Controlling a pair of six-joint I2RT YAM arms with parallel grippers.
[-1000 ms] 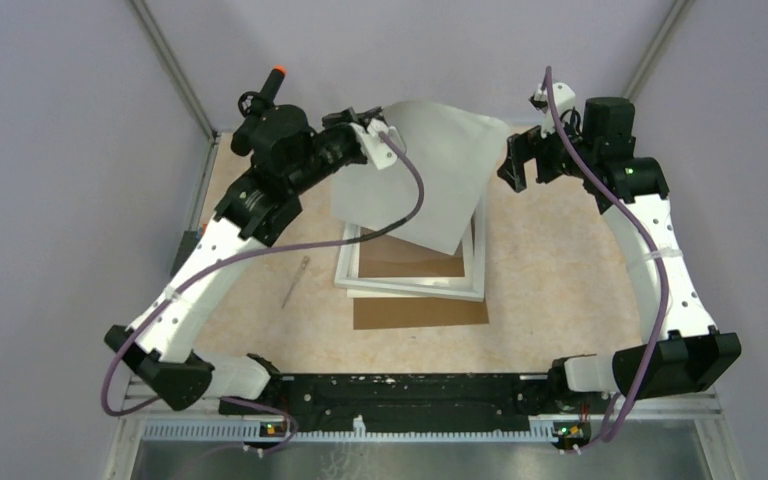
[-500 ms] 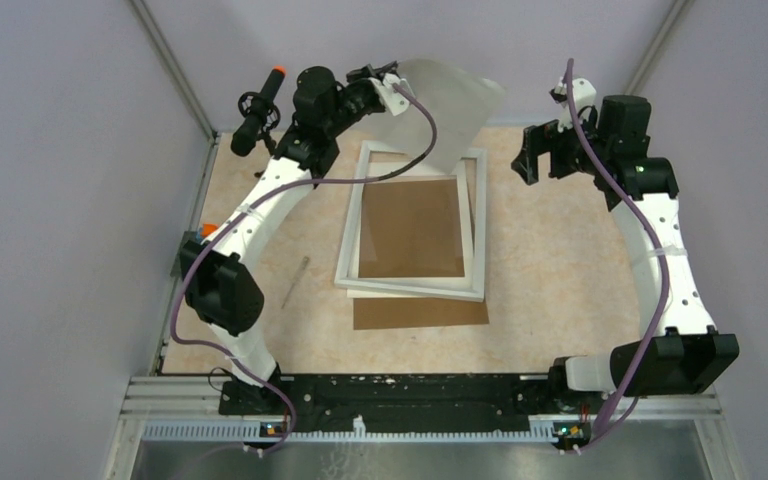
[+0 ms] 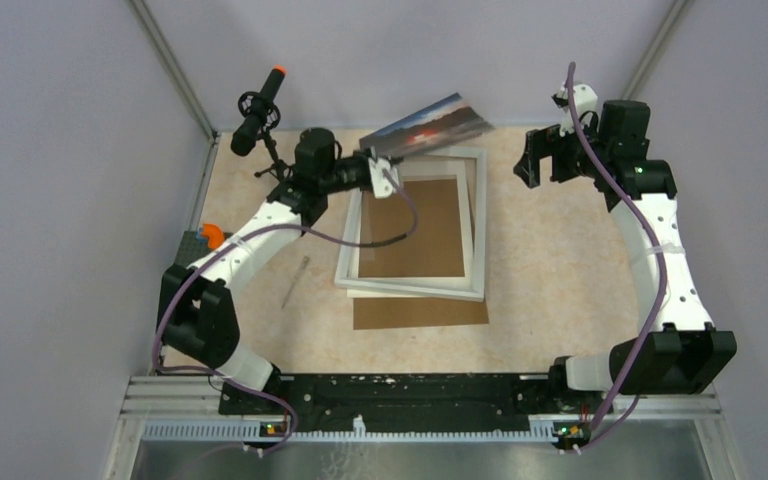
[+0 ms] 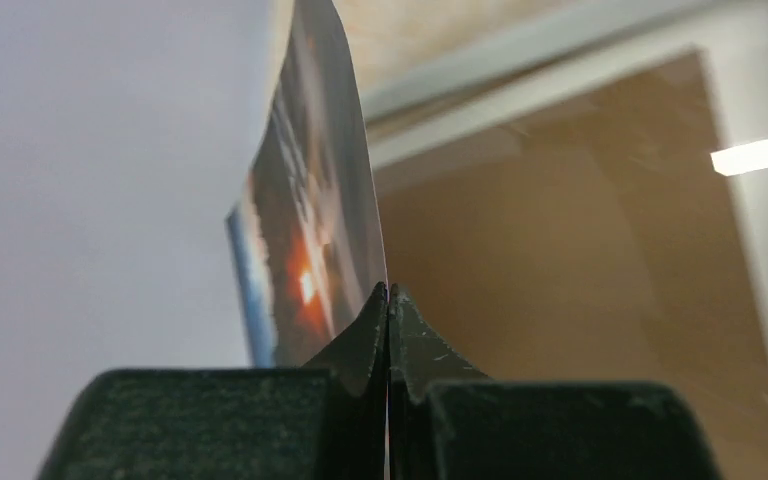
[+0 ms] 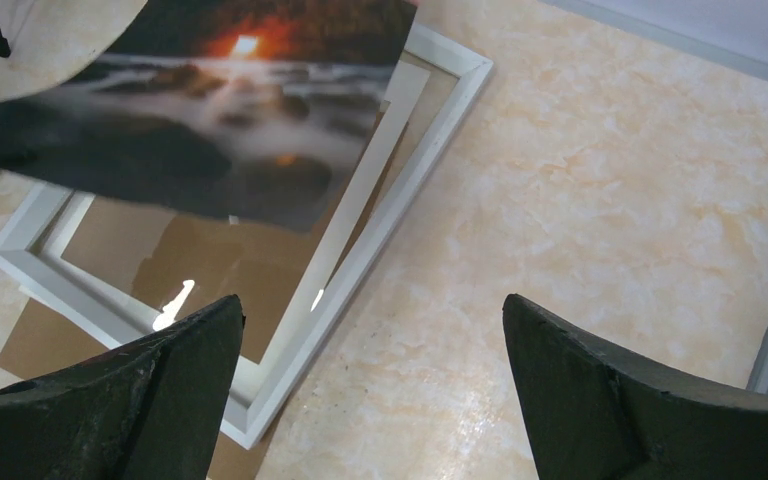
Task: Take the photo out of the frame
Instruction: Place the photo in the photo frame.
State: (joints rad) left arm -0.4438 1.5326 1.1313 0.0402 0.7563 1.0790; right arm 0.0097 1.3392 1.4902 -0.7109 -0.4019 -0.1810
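The desk (image 3: 560,280) is closed in by walls at the left, right and top of the overhead view, with the arms' base rail along the bottom. The widest bare stretch lies to the right of the frame (image 3: 410,289), between it and the right arm (image 3: 655,250). The strip to the frame's left is narrower and carries a thin stick-like tool (image 3: 295,282). A small black stand with an orange tip (image 3: 260,108) occupies the upper left corner.

The white frame lies flat at centre, a little askew. Brown board (image 3: 420,312) shows inside its border and also juts out from under its bottom edge. Bright glints sit on the brown inside, so perhaps a clear pane covers it.

The photo (image 3: 430,124) is out of the frame, raised above the frame's top edge, tilted and gently bowed. It is glossy, with an orange glow, dark rocks, pale mist and a band of blue sky. The left jaws are pressed together on its lower left edge, pinching the sheet between their tips. The right jaws stand wide apart on nothing, in the air at upper right, well apart from the photo.
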